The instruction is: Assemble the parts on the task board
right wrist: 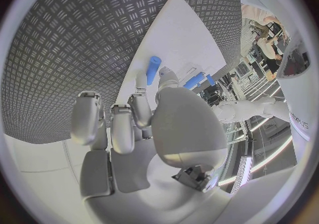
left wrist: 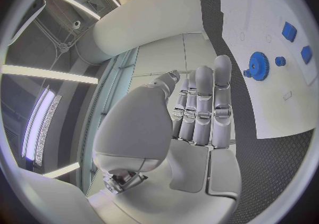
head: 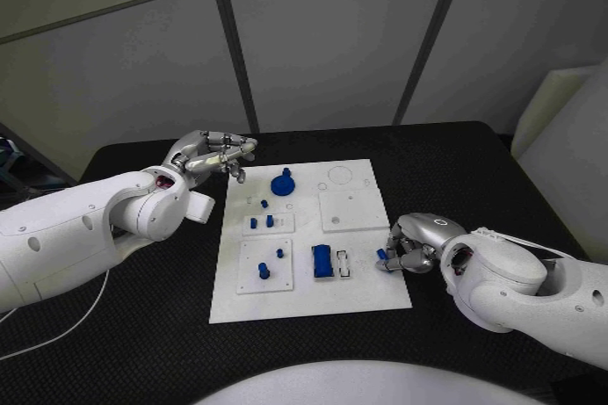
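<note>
Task board (head: 355,247) part-done: gear (head: 283,184) seated, small pegs in their plates. Left hand (head: 215,153) empty, fingers apart; right hand (head: 408,247) pinching blue peg (right wrist: 153,69).

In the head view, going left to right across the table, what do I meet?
Left hand → blue gear on the task board → blue block → small blue peg → right hand.

The board (head: 361,295) lies mid-table (head: 152,352). A gear (head: 284,184) sits near its far edge, a block (head: 323,262) toward its near edge, a peg (head: 381,254) by its right edge.
</note>
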Tool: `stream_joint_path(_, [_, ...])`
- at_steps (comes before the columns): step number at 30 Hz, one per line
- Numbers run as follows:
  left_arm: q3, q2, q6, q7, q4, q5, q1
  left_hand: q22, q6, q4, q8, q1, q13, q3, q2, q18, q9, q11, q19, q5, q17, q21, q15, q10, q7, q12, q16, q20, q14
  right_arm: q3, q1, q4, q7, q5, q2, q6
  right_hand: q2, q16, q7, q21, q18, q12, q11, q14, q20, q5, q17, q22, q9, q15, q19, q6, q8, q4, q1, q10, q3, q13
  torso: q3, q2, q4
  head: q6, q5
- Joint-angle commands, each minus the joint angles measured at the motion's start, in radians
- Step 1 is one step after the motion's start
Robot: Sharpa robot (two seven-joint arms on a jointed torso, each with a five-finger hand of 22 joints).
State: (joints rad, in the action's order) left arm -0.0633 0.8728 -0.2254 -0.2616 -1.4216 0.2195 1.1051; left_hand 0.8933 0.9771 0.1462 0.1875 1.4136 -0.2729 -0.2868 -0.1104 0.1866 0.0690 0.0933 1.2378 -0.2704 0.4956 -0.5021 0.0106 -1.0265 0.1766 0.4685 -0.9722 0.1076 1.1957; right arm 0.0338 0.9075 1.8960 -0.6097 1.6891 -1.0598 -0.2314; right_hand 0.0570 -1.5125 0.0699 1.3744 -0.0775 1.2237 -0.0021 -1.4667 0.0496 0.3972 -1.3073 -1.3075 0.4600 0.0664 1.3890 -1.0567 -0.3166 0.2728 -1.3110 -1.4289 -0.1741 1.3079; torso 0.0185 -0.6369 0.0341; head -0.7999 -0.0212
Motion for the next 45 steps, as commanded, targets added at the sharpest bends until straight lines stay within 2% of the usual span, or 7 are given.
stream_joint_path(1, [0.0,0.0,0.012,-0.006,-0.001,-0.002,0.001,-0.002,-0.01,0.002,0.007,0.002,-0.001,0.006,0.005,-0.005,0.001,0.002,-0.003,0.0,-0.001,0.004,0.005,0.007,0.0,0.005,0.002,0.004,0.001,-0.006,-0.008,-0.005,-0.007,-0.001,0.007,0.046,-0.004,-0.002,-0.007,0.005,0.014,0.003,-0.009,-0.084,-0.006,0.005,-0.17,-0.014,-0.002,0.005,0.005,0.0,0.005,-0.005,-0.017,0.001,0.004,0.012,0.0004,0.0,-0.0004,-0.001,0.001])
stream_joint_path(9, [0.0,0.001,0.012,-0.005,-0.001,-0.002,0.001,-0.002,-0.01,0.002,0.007,0.002,-0.001,0.006,0.005,-0.005,0.001,0.002,-0.003,0.0,-0.001,0.004,0.005,0.007,0.0,0.005,0.002,0.004,0.001,-0.007,-0.012,-0.013,-0.014,0.018,0.029,0.065,-0.025,-0.001,-0.011,0.002,0.013,-0.005,-0.013,-0.084,-0.009,-0.012,-0.169,-0.013,0.003,0.009,0.003,0.003,0.007,-0.039,-0.099,0.005,0.03,0.009,0.0,0.0,-0.0009,-0.001,0.001])
stream_joint_path(14, [0.0,0.002,0.012,-0.004,-0.002,-0.002,0.001,-0.002,-0.01,0.002,0.007,0.002,-0.001,0.006,0.005,-0.005,0.001,0.002,-0.003,0.0,-0.001,0.004,0.005,0.007,0.0,0.005,0.002,0.004,0.001,-0.007,-0.014,-0.013,-0.023,0.037,0.035,0.069,-0.069,-0.001,-0.011,0.002,0.013,-0.02,-0.019,-0.084,-0.02,-0.028,-0.17,-0.014,0.004,0.019,0.003,0.002,0.014,-0.107,-0.254,0.018,0.16,0.003,-0.0003,-0.001,0.0,-0.003,0.004])
stream_joint_path(21, [0.0,0.005,0.012,-0.003,-0.004,-0.002,0.001,-0.002,-0.011,0.004,0.008,0.001,-0.001,0.007,0.006,-0.005,0.0,0.002,-0.003,-0.001,-0.002,0.005,0.005,0.009,0.0,0.008,0.002,0.004,0.0,-0.007,-0.014,0.0,-0.029,0.031,0.029,0.042,0.019,-0.001,0.004,0.007,0.014,-0.031,-0.01,-0.084,-0.009,0.003,-0.172,-0.021,0.032,0.005,0.003,0.013,0.008,-0.116,-0.214,0.011,0.424,-0.003,0.0003,0.0,0.0017,-0.005,0.006])
stream_joint_path(22, [0.0,0.005,0.012,-0.003,-0.005,-0.002,0.001,-0.002,-0.011,0.004,0.008,0.001,-0.001,0.007,0.006,-0.005,0.0,0.002,-0.003,-0.001,-0.002,0.005,0.005,0.009,0.0,0.008,0.002,0.004,0.0,-0.007,-0.014,0.005,-0.029,0.018,0.026,0.029,0.074,-0.003,0.004,0.01,0.015,-0.027,-0.011,-0.085,-0.008,0.013,-0.175,-0.026,0.051,0.003,0.005,0.009,-0.002,-0.122,-0.156,0.005,0.567,0.0,0.0004,0.0,0.0014,-0.005,0.006])
stream_joint_path(24, [0.0,0.005,0.012,-0.003,-0.005,-0.002,0.001,-0.002,-0.011,0.004,0.008,0.001,-0.001,0.007,0.006,-0.005,0.0,0.002,-0.003,-0.001,-0.002,0.005,0.005,0.009,0.0,0.008,0.002,0.004,0.0,-0.007,-0.014,0.011,-0.029,-0.001,0.022,0.014,0.091,-0.005,0.001,0.014,0.016,-0.022,-0.006,-0.086,-0.007,0.02,-0.179,-0.031,0.064,0.007,0.008,0.01,-0.009,-0.137,-0.124,0.002,0.62,0.004,0.0006,0.0,0.0009,-0.005,0.005])
stream_joint_path(45, [0.0,0.004,0.012,0.005,-0.008,-0.002,0.001,-0.003,-0.012,0.003,0.01,0.005,-0.001,0.005,0.009,-0.005,0.0,0.002,-0.003,-0.002,-0.003,0.006,0.005,0.011,-0.001,0.009,0.001,0.004,0.0,-0.006,-0.013,0.081,0.046,-0.252,0.006,-0.237,0.141,-0.012,-0.014,0.021,0.018,-0.002,-0.017,-0.088,-0.012,0.023,-0.19,-0.042,0.082,0.012,0.016,0.011,-0.011,-0.123,0.029,-0.01,0.634,0.02,-0.0002,0.0,-0.0013,-0.001,0.01])
